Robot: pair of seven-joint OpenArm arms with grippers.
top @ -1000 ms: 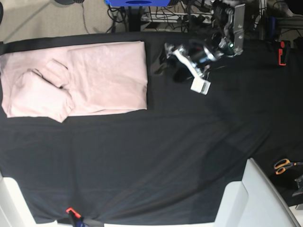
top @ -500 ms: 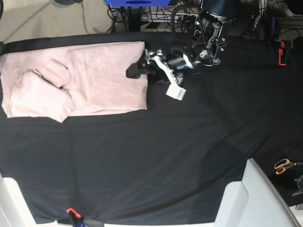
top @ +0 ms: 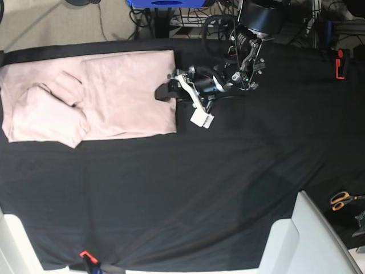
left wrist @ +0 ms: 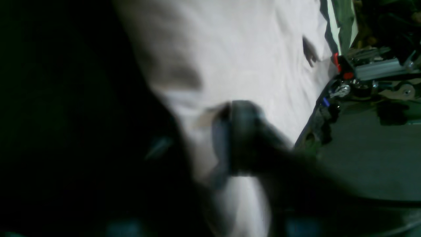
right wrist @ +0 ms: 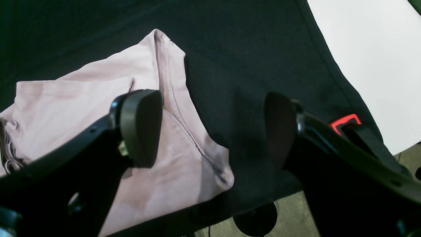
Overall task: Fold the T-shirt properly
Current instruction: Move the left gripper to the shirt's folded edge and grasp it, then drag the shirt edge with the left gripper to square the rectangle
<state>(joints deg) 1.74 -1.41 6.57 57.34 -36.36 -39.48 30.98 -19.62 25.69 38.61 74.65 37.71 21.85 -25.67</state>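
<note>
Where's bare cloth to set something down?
Free: the wide black cloth below the T-shirt, across to the scissors; also right of the left gripper, toward the red clamp. Crowded: the shirt's right edge under that gripper.

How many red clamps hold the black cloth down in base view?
2: one red clamp at the cloth's far right edge, another red clamp at its near-left edge. More may sit out of frame.

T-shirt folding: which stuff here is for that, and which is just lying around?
For the job:
- T-shirt, pale pink, on the black cloth
- left gripper, at the shirt's edge
- right gripper, open near a shirt corner

Just lying around:
- scissors with orange handles
- red clamp
</note>
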